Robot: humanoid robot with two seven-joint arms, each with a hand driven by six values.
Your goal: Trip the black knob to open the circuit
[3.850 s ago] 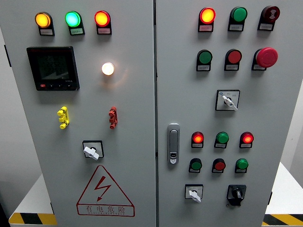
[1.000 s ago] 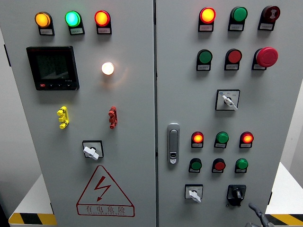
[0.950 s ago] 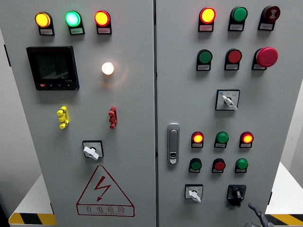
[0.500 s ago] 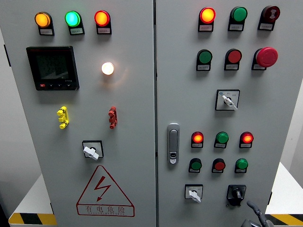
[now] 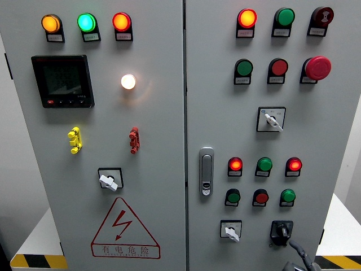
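Your right hand (image 5: 299,257) has risen to just below the black knob (image 5: 281,231). Contact looks imminent, though barely one finger shows, so I cannot tell their spread.

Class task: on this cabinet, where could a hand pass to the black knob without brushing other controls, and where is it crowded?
Bare panel lies right of the black knob, out to the cabinet's edge, where the right hand is coming in from below. Left of it is bare until the white selector switch. Directly above it is crowded: the green button and red button.

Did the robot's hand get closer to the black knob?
Yes. The right hand has crept up and left from the bottom edge, and a finger now reaches just below the black knob.
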